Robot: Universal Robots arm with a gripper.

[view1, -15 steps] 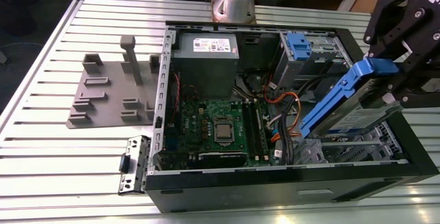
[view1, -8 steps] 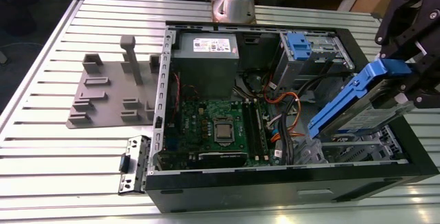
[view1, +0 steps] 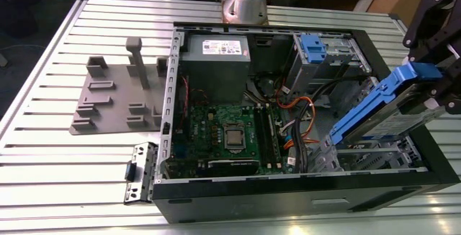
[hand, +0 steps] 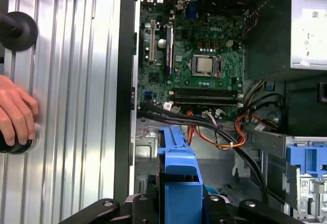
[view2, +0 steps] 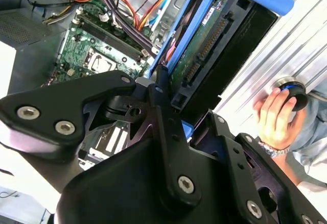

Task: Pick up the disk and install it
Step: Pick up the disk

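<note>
The gripper [view1: 430, 101] has its jaws clamped on the disk [view1: 385, 108], which hangs tilted over the open computer case [view1: 288, 194]. In the exterior view it is at about three o'clock of the motherboard [view1: 230, 132] and clear of the case floor. In the second wrist view the black fingers [view2: 162, 99] pinch the carrier near one end, with the drive's dark circuit board and connector row on show.

I judge the step in hand to be carrying the held drive toward its bay. Done well, it needs the tilt taken out so the blue rails run parallel to the bay's guides. It also needs a squeeze on the rigid frame rather than the board, and a path that stays off the orange and black cables [view1: 303, 116] bunched at nine o'clock of the disk.

The carrier is glossy blue moulded plastic and the drive body is flat silver metal. The case is thin stamped grey steel with a black front, standing on a ribbed aluminium table [view1: 65, 143]. A matte grey plastic fixture [view1: 115, 100] lies at nine o'clock of the case. A person's hand [view2: 273, 114] rests on a round black knob [view2: 292, 92]
</note>
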